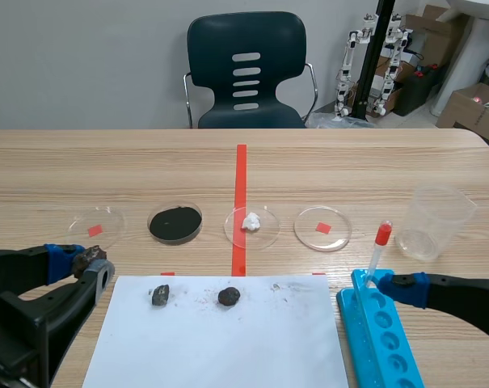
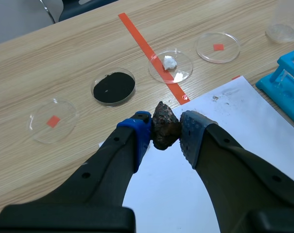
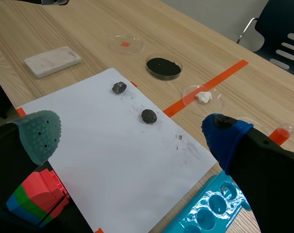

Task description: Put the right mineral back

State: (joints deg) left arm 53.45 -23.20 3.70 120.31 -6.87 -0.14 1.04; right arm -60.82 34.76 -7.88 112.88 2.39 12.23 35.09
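As the left pincer (image 2: 166,130) is pinching a rough dark-brown mineral lump (image 2: 164,127), the white paper sheet (image 1: 220,339) is lying rightward.

The mineral (image 2: 164,127), a rough, knobbly lump of dark brown-black rock with faint rusty patches, was pinched on two opposite sides between the jaws of the left gripper (image 2: 166,132), held above the table (image 1: 50,162) just beside the far left corner of the white paper (image 1: 228,347).
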